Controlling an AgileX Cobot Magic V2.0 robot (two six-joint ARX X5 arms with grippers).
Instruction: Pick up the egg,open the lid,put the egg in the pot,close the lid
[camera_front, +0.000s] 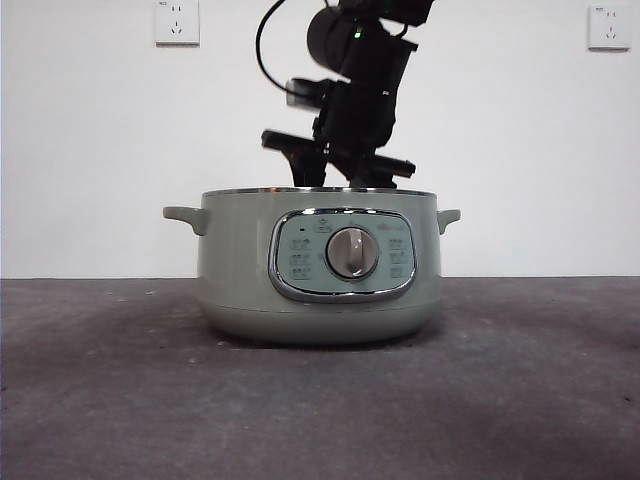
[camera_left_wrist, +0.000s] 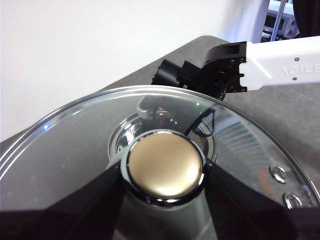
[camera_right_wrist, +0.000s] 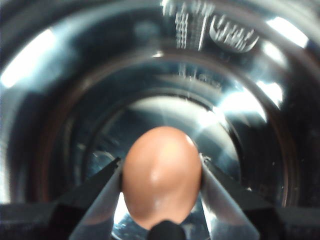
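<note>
The sage-green pot (camera_front: 240, 260) stands lidless in the middle of the table. From above, my right arm (camera_front: 355, 90) reaches down into it, its jaws hidden behind the rim. In the right wrist view my right gripper (camera_right_wrist: 160, 162) is shut on the reddish-brown egg (camera_right_wrist: 161, 190), held inside the pot's shiny inner wall (camera_right_wrist: 65, 100). My left gripper (camera_left_wrist: 165, 170) is shut on the knob (camera_left_wrist: 165, 162) of the glass lid (camera_left_wrist: 75, 145), which is held away from the pot and is out of the front view. Beyond the glass, the right arm's white link (camera_left_wrist: 280, 65) shows.
A dark grey table (camera_front: 320, 410) stretches around the pot, with a white wall behind. Two wall sockets (camera_front: 177, 22) (camera_front: 609, 27) sit high up. The pot's dial (camera_front: 352, 252) and control panel face the front camera.
</note>
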